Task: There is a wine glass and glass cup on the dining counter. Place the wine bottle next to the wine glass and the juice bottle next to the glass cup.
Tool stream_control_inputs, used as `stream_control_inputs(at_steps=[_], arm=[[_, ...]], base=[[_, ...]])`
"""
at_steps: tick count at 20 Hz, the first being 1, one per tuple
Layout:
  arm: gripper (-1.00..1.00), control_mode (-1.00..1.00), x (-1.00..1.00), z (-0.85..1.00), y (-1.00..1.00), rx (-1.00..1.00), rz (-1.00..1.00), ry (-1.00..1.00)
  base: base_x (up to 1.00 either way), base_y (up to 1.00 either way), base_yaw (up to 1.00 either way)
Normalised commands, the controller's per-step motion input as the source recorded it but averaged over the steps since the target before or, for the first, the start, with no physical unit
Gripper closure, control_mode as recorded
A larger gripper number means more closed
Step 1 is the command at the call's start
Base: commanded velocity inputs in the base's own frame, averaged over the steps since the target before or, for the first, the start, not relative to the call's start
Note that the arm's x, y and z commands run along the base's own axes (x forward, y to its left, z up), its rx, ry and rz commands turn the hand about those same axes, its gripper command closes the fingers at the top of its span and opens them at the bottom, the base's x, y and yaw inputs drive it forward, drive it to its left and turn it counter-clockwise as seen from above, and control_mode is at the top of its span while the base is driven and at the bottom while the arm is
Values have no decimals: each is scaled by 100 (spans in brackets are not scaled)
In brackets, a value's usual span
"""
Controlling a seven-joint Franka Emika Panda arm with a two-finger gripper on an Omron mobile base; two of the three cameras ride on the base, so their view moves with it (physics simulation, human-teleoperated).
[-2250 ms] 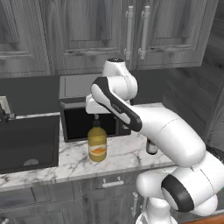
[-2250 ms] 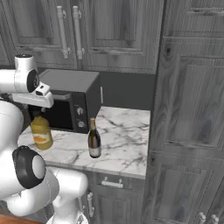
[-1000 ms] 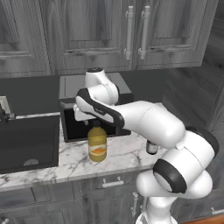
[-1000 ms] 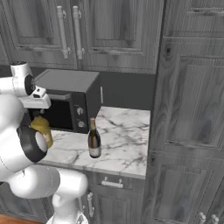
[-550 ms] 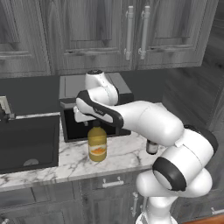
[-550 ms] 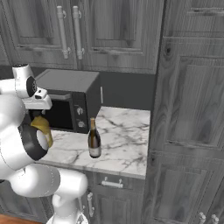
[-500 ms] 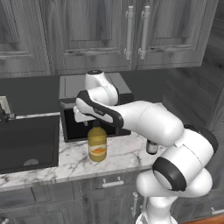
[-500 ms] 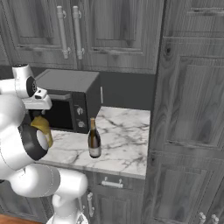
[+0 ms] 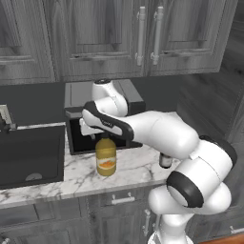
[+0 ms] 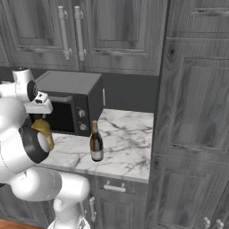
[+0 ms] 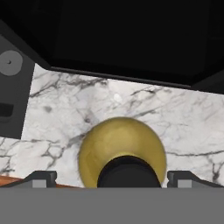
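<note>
Claw [image 9: 102,135] poised directly over the black cap of the squat yellow-orange juice bottle [image 9: 106,157]; in the hand view its two dark fingertips [image 11: 41,178] stand apart, one on either side of the cap, not gripping it. The bottle stands upright on the white grey-veined marble surface [image 9: 138,165], just in front of the black microwave [image 10: 74,105]. The slim dark wine bottle [image 10: 95,142] stands upright beside the microwave's front corner.

Dark grey wood cabinets [image 9: 114,33] line the wall. Below, a black microwave [image 10: 71,105] stands on the marble tabletop [image 10: 127,143]. A dark sink [image 9: 28,155] lies to its left.
</note>
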Motion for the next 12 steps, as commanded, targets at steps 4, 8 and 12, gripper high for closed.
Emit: stream_control_inputs(at_steps=[4,8,12], arm=[[-100,-100,1,-20,-1,0,0,0],[-100,-100,-2,-9,-2,1,0,0],[-100,-100,-4,-3,0,2,0,0]], base=[[0,0,0],[0,0,0],[0,0,0]])
